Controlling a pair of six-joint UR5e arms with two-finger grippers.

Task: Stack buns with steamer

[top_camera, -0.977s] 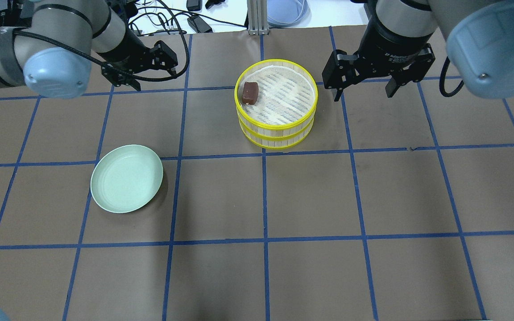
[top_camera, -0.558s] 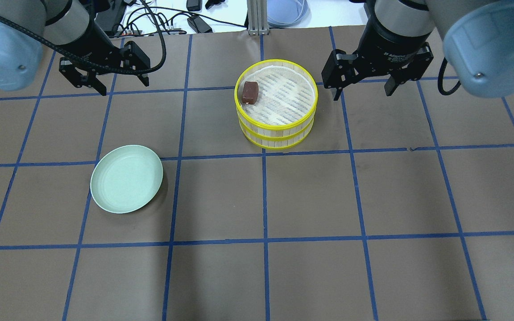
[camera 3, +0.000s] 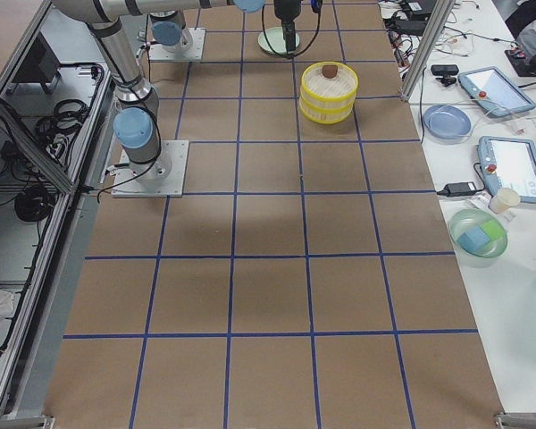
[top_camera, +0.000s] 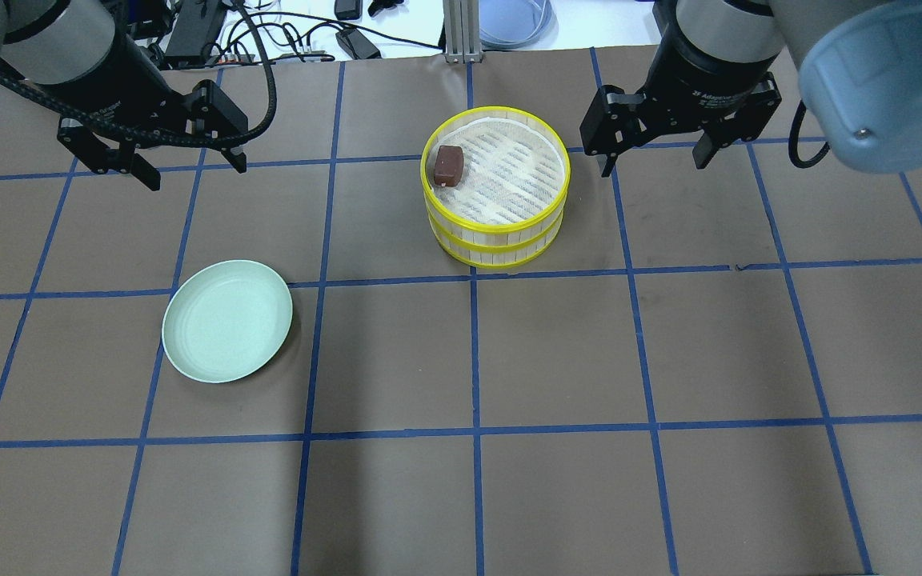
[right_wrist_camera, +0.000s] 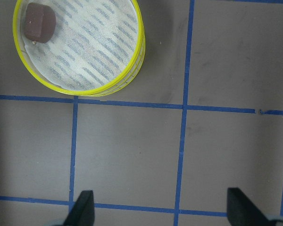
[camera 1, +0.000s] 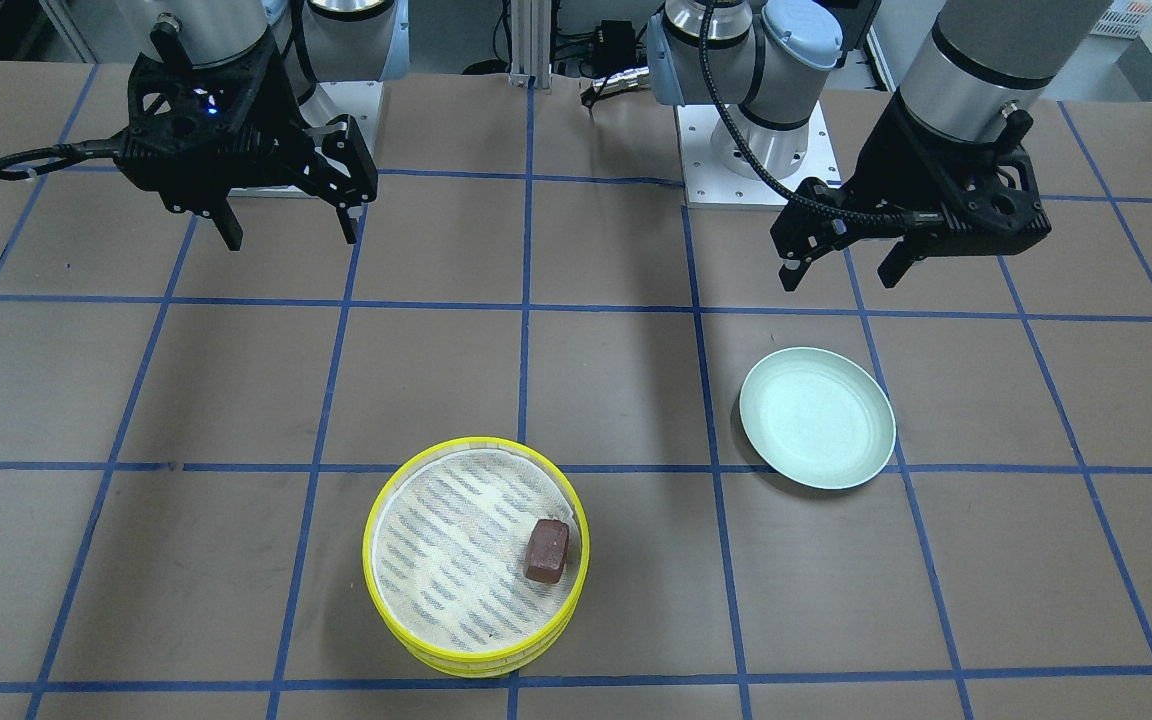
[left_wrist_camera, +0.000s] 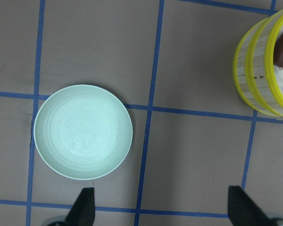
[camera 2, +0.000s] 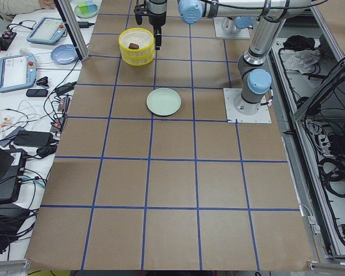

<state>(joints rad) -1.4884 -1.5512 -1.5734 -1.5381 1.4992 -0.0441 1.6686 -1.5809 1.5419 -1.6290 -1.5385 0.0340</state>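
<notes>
Both grippers are wide open and hold nothing. The left gripper (top_camera: 193,170) has moved away from the steamer (top_camera: 497,236), out to its own side, and now hangs not far from the green plate (top_camera: 226,320), which has no bun on it. The right gripper (top_camera: 653,162) has stayed high over the table. The two tiers sit one on the other, with the brown bun (top_camera: 448,166) in the top one. The white bun cannot be seen; maybe it hides in the bottom tier. The job looks about done.
</notes>
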